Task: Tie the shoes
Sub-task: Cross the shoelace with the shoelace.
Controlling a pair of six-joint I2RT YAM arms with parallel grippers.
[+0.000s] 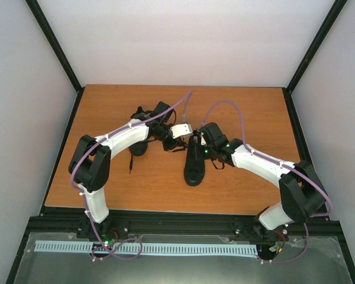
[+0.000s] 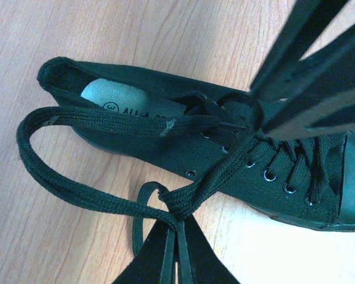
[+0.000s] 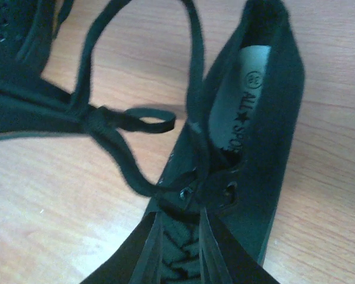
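Bench (image 1: 242,106): wood, carries both shoes.
Centre shoe (image 1: 194,167): mid-bench, btwn the two arms; black canvas, pale insole showing in the heel opening.
Second shoe (image 1: 138,148): to the left, near the first, partly hidden under the L arm.
Lace (image 2: 65,189): long black loop held up off the bench beside the centre shoe's heel end, strands bunched at one spot.
Left pincer (image 2: 177,228): fingers closed to a slit, gripping that bunch just beside the shoe's flank.
Right pincer (image 3: 180,216): narrow gap, fingers either side of the top lacing by the upper eyelets. Pinching anything or not: can't tell.
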